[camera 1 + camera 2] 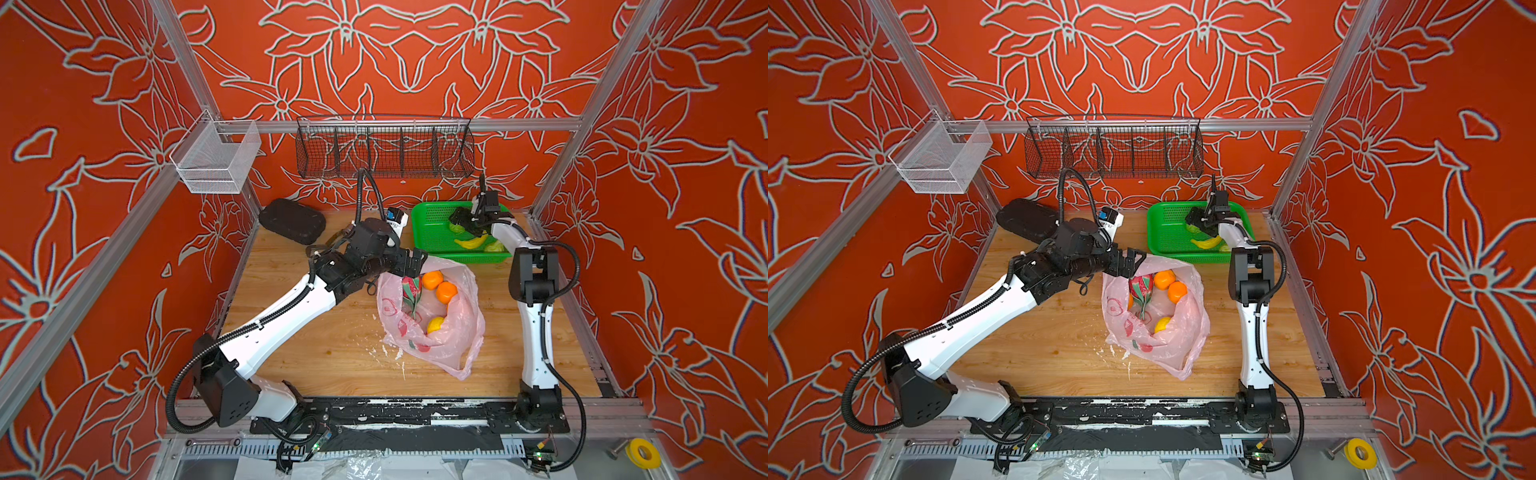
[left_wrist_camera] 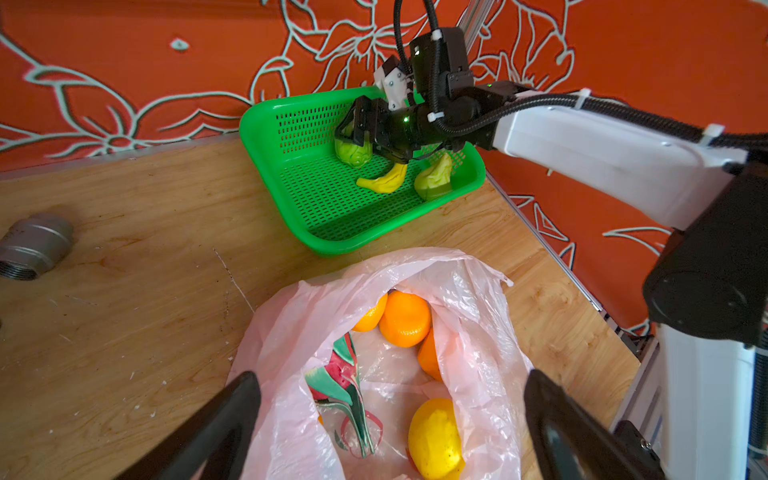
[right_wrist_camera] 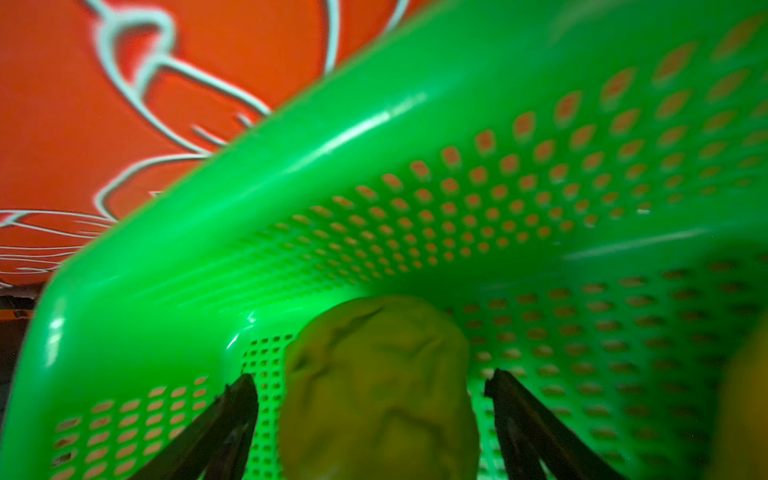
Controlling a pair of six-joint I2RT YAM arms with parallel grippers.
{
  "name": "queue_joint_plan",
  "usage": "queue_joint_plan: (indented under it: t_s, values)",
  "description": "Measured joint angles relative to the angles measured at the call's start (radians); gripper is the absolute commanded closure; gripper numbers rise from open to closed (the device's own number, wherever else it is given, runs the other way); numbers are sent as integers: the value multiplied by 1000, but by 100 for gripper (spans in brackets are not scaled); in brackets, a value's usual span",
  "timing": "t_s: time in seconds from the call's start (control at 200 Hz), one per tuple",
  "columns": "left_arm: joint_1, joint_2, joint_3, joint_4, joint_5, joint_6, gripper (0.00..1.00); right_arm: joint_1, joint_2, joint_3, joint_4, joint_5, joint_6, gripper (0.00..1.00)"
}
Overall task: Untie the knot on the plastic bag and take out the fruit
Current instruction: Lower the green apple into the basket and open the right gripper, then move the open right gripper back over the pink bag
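Observation:
The pale pink plastic bag (image 1: 453,332) lies mid-table with its mouth gaping; the knot is out of view. Inside it are at least three oranges (image 1: 432,279) (image 1: 446,292), a yellow fruit (image 1: 435,325) and a pink-and-green dragon fruit (image 1: 411,293). My left gripper (image 2: 392,380) hovers open at the bag's far rim, its fingers straddling the mouth and holding nothing. My right gripper (image 3: 370,382) is down in the green basket (image 1: 428,216), open, with a wrinkled green fruit (image 3: 378,353) lying between its fingers and a gap on each side.
The basket also holds a banana (image 1: 471,242) and another green fruit (image 1: 494,247). A black pad (image 1: 292,220) lies at the back left and a metal pipe fitting (image 2: 33,245) stands on the table. A black wire basket (image 1: 384,151) and a white mesh basket (image 1: 216,160) hang on the rails.

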Motion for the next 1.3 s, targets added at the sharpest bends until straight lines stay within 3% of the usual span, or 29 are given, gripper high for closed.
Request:
queue_joint_plan:
  t_s: [0.27,0.545,0.731,0.906,1.126,1.296]
  values:
    - [-1,-8,-8,-32,72,-77,0,0,-456,-352,21,5,-25,13]
    - [-72,1,-38,-67,72,-131,11,10,-916,-597,-159,-5,-25,17]
    - [-140,43,-39,-104,26,-126,15,140,-1193,-826,-315,50,-26,17]
    - [-176,66,-86,-107,-14,-114,18,306,-1313,-1031,-397,115,43,17]
    - [-185,80,-136,-104,-40,-108,19,533,-1322,-1178,-439,201,196,16]
    - [-185,89,-149,-79,-17,-105,19,605,-1273,-1203,-441,267,247,26]
